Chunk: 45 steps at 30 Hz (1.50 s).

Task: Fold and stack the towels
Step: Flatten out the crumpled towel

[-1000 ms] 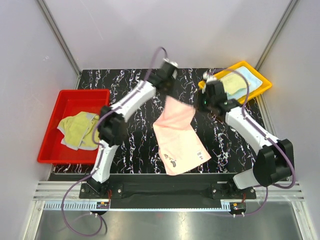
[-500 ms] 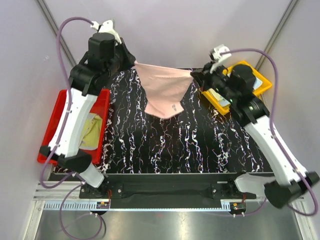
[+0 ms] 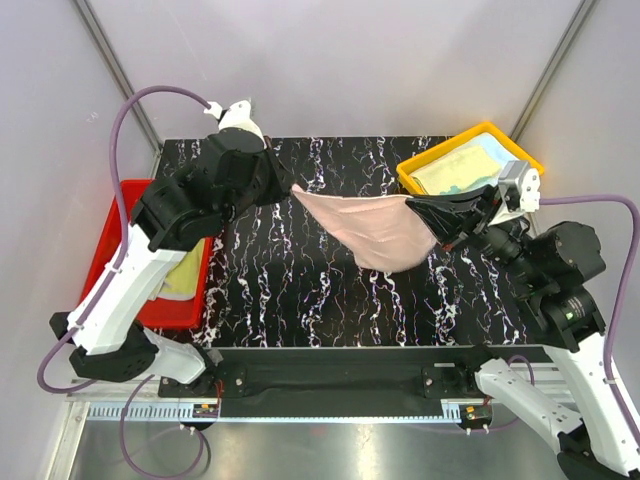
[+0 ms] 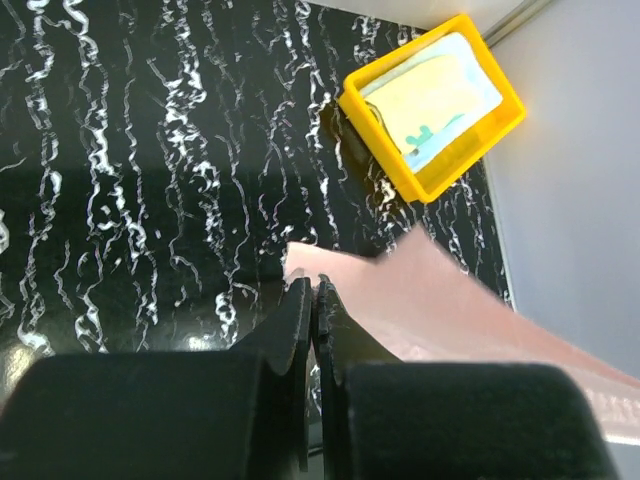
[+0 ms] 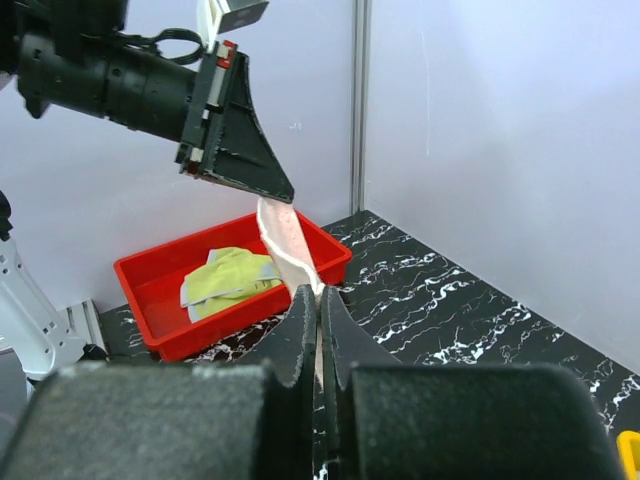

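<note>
A peach-pink towel (image 3: 372, 232) hangs stretched in the air between both grippers, above the middle of the table. My left gripper (image 3: 293, 189) is shut on its left corner; the towel (image 4: 450, 305) runs off to the right of the jaws in the left wrist view. My right gripper (image 3: 414, 206) is shut on its right corner; in the right wrist view the towel (image 5: 285, 240) stretches edge-on from my jaws to the left gripper (image 5: 272, 192). A crumpled yellow-green towel (image 5: 230, 278) lies in the red tray (image 5: 160, 300). Folded pale yellow and light blue towels (image 4: 432, 98) lie in the yellow tray (image 4: 436, 178).
The red tray (image 3: 115, 205) stands at the table's left edge, partly hidden by the left arm. The yellow tray (image 3: 425, 185) stands at the back right corner. The table top (image 3: 300, 290) is black marble with white veins. Grey walls close in on three sides.
Both arms have risen with the towel stretched between them. The towel went from hanging low to hanging higher in the air.
</note>
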Each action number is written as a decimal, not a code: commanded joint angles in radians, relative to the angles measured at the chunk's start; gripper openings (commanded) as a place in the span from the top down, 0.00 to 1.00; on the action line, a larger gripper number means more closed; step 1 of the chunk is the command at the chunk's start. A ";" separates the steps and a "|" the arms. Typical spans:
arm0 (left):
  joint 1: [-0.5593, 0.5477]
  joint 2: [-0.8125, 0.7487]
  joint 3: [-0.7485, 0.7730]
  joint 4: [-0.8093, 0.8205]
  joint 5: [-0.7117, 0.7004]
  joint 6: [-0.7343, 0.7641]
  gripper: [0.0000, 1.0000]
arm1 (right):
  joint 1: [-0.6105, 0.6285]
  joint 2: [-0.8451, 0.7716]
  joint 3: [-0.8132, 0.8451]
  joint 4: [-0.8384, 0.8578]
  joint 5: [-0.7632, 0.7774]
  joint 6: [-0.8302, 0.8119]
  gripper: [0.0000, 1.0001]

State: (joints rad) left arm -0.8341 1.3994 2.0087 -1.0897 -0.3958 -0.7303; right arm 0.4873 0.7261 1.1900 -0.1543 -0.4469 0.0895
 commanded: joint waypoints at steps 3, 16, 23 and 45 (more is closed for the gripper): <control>-0.023 0.041 0.122 -0.097 -0.208 -0.057 1.00 | 0.005 0.035 0.034 0.030 0.017 0.010 1.00; -0.036 -0.074 0.133 -0.075 -0.160 -0.010 1.00 | 0.007 0.079 0.106 0.068 -0.327 0.120 1.00; -0.063 -0.281 -0.162 0.050 -0.003 -0.093 1.00 | 0.008 -0.051 -0.026 0.271 -0.458 0.326 1.00; 0.403 0.180 0.125 0.377 0.104 0.241 1.00 | -0.105 0.674 0.313 0.240 0.108 -0.217 1.00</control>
State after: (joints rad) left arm -0.5003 1.5368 2.1811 -0.9760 -0.4450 -0.5869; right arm 0.4423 1.2781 1.4258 0.0330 -0.3786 -0.0418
